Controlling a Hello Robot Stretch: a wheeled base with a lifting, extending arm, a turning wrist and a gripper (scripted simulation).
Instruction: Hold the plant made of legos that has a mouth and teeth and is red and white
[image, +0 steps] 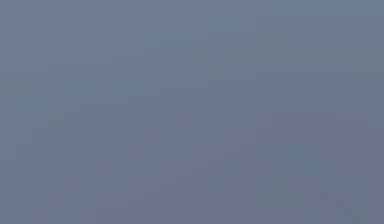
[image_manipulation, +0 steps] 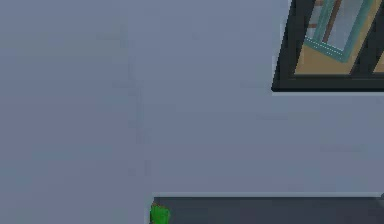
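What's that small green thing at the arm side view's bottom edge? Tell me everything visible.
The green thing is a small bright green blob, cut off by the picture's bottom edge. It sits at the left end of a dark grey strip, against a pale grey wall. Its shape is too small to name; I see no red or white on it.

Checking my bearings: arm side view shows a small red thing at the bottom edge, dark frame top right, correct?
No: the arm side view shows the small thing at the bottom edge is green, not red. The dark frame is top right.
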